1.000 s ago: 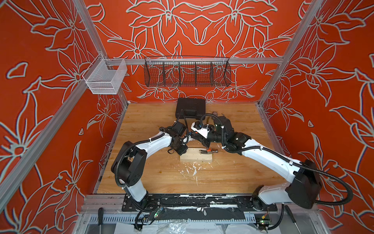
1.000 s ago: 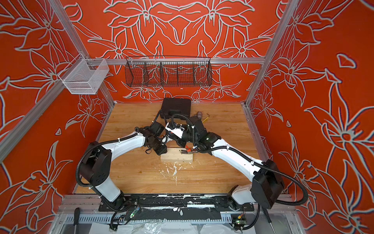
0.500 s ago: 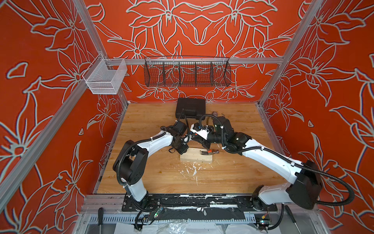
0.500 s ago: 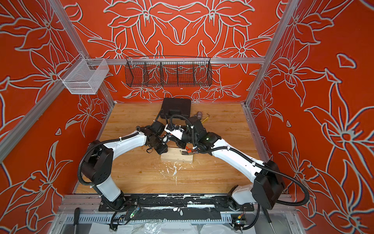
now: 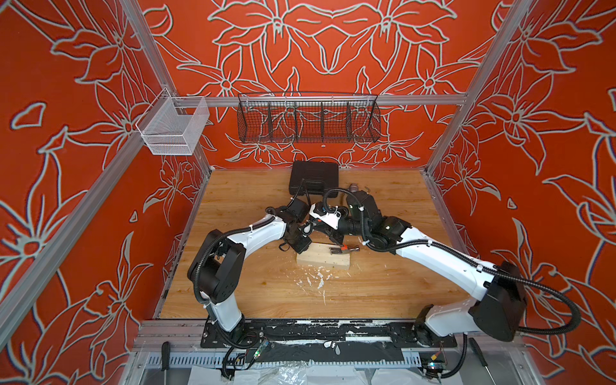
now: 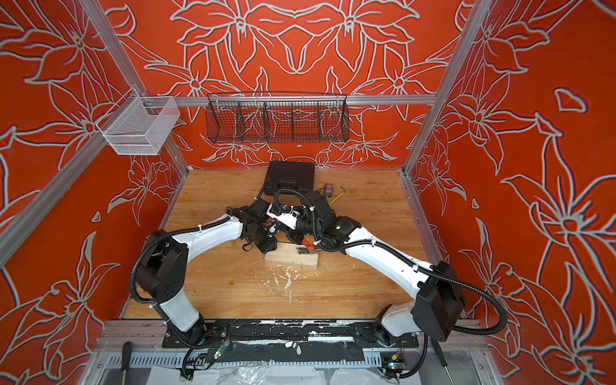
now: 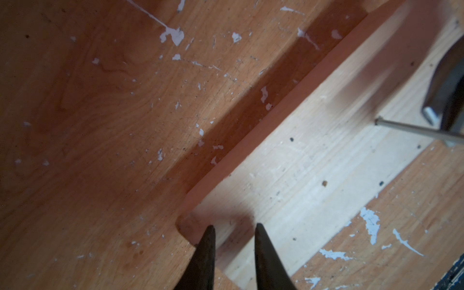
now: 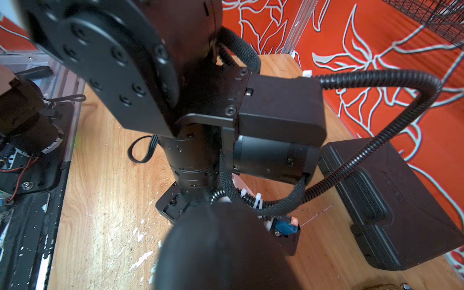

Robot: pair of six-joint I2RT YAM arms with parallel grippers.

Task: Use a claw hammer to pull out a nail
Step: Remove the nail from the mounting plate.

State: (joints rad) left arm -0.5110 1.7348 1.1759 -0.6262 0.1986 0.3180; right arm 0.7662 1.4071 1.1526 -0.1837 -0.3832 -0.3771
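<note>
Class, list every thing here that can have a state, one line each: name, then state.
wooden block, flat on the table
claw hammer, held by its handle, head over the wooden block
nail, against the claw hammer's claw; in the wood or out, cannot tell
left gripper, fingers apart, at the wooden block's corner
right gripper, shut on the claw hammer
black case, closed
</note>
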